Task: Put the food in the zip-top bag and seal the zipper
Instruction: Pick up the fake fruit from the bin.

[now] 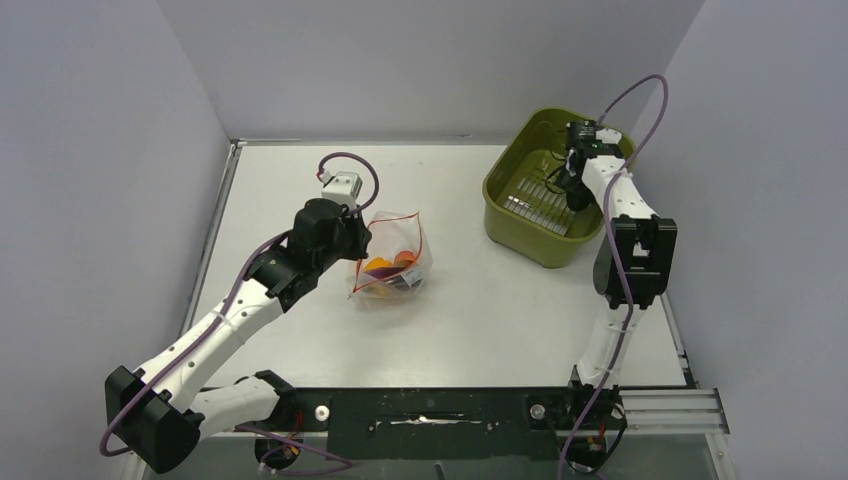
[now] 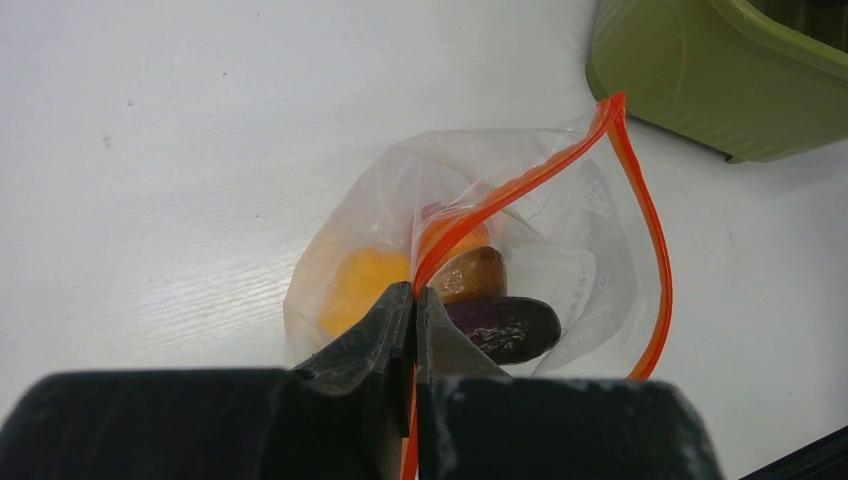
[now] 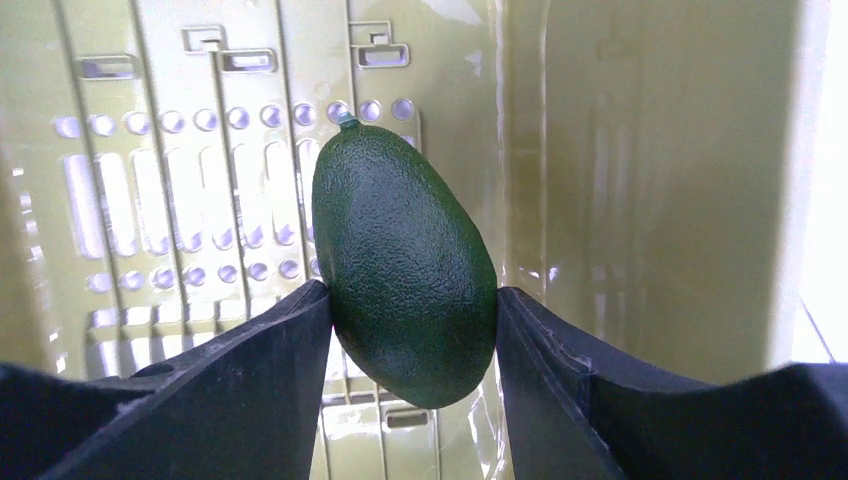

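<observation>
L arm, L pincer (image 2: 413, 295): closed tight, no gap betw. fingers, clamped on red zipper (image 2: 607, 112) at near end of bag mouth; strip runs up from betw. the fingertips. Clear bag (image 1: 392, 255): lies on white tabletop (image 1: 500, 310), left of centre, right at L pincer tip; mouth gaping, the two zipper strips apart in a loop and meeting at far corner. Bag contents, per L wrist view: yellow piece (image 2: 360, 285) at left, brown round piece (image 2: 475, 272) mid, dark purple piece (image 2: 505, 328) just beside it on the near side; orange item behind the strip, partly hidden, type unclear. Green basket (image 1: 520, 225): far right of tabletop, well apart from bag; slotted floor, perforated. R arm reaches into basket from above. R pincer (image 3: 412, 300): narrowed onto dark green piece (image 3: 400, 250), one finger touching each side, approx. at its widest part. Piece is oval, pebbled skin, small stem nub pointing away from cam. Sits inside basket, over floor slots; contact w/ floor – cannot tell.
</observation>
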`<action>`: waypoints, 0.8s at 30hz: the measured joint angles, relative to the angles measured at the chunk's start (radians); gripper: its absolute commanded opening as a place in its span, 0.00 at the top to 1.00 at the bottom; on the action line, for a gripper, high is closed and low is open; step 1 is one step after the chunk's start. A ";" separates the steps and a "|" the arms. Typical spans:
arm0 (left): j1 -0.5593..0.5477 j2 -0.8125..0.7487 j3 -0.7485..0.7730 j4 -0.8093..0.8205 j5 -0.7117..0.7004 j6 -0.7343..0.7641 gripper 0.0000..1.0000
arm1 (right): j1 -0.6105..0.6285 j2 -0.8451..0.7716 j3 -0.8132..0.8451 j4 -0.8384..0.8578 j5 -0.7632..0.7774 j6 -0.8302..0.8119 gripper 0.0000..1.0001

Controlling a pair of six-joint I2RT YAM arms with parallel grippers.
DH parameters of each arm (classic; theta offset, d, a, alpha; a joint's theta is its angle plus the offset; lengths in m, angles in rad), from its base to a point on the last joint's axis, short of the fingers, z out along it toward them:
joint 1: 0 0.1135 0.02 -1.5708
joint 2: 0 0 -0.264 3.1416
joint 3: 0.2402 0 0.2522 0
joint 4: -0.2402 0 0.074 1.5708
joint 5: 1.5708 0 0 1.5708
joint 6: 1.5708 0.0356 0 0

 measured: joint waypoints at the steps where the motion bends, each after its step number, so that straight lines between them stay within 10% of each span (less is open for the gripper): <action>1: 0.000 0.001 0.002 -0.002 0.000 0.000 1.00 | 0.001 -0.021 -0.009 0.009 -0.006 -0.004 0.59; 24: 0.013 0.081 0.131 -0.092 0.035 -0.023 1.00 | 0.036 -0.423 -0.114 0.051 -0.241 -0.019 0.62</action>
